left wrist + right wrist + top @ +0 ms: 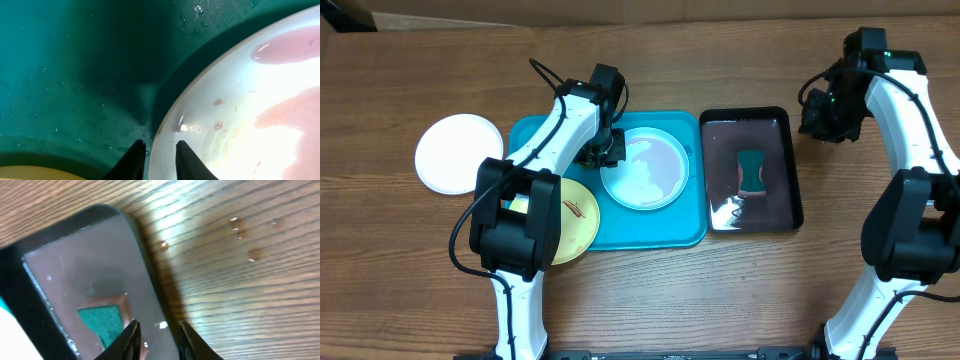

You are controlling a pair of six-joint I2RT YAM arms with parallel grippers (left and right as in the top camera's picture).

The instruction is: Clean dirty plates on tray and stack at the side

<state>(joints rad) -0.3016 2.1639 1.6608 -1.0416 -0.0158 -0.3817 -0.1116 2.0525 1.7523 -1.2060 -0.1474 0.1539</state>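
Note:
The light blue plate [645, 168] lies on the turquoise tray [665, 225], wet with a pinkish film and small brown specks [218, 102]. My left gripper [605, 150] is low at this plate's left edge. In the left wrist view its jaws [160, 160] stand slightly open, astride the rim of the plate [250, 110]. The yellow-green plate [578, 215] overlaps the tray's front left corner, partly under my left arm. A white plate [458, 152] rests on the table to the left. My right gripper [825, 115] hangs open and empty [157, 340].
A black glossy tray [775, 150] holding reddish water and a green sponge [753, 170] sits right of the turquoise tray. In the right wrist view my fingers hover over its right rim near the sponge [102, 322]. Water drops [254, 255] dot the wooden table.

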